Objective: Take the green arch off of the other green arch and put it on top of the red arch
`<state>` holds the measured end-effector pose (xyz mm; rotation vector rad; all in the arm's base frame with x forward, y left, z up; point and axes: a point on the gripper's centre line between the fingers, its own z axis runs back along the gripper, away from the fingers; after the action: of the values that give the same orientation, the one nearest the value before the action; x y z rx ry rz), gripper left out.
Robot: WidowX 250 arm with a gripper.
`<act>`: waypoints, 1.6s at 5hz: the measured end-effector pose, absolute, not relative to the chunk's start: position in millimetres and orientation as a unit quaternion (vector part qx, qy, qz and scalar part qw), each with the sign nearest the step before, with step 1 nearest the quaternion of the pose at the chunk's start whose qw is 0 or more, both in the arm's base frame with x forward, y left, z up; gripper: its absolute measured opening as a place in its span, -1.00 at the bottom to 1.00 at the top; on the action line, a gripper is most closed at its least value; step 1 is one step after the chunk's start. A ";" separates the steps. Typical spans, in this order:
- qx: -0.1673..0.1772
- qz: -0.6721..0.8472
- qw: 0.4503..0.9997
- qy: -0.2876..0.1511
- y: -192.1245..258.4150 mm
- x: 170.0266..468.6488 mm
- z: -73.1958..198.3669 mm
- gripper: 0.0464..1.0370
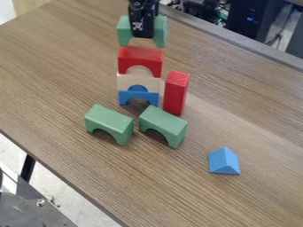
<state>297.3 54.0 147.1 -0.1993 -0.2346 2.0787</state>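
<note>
Blue wedge: on table, between 4 and 5 o'clock in view | Gripper: 12 o'clock, grasping green arch mid-span | Green arch: upright, legs at gripper's 4 and 8 o'clock | Red arch: gripper's 6 o'clock, contact with green arch unclear

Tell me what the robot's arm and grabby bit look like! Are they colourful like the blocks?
No, they aren't colourful. The bit of arm at the top is black, and so is the end effector. It looks like a narrow, chunky block with straight sides and some small pale marks on its front.
</note>
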 end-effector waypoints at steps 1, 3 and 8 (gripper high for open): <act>-0.077 0.860 0.496 -0.094 55.1 294.2 143.3 0.02; -0.065 0.859 0.500 -0.090 56.3 288.5 136.0 0.02; -0.065 0.854 0.505 -0.102 54.7 290.8 135.6 0.02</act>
<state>290.8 54.7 135.6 -0.1576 -0.2449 2.0615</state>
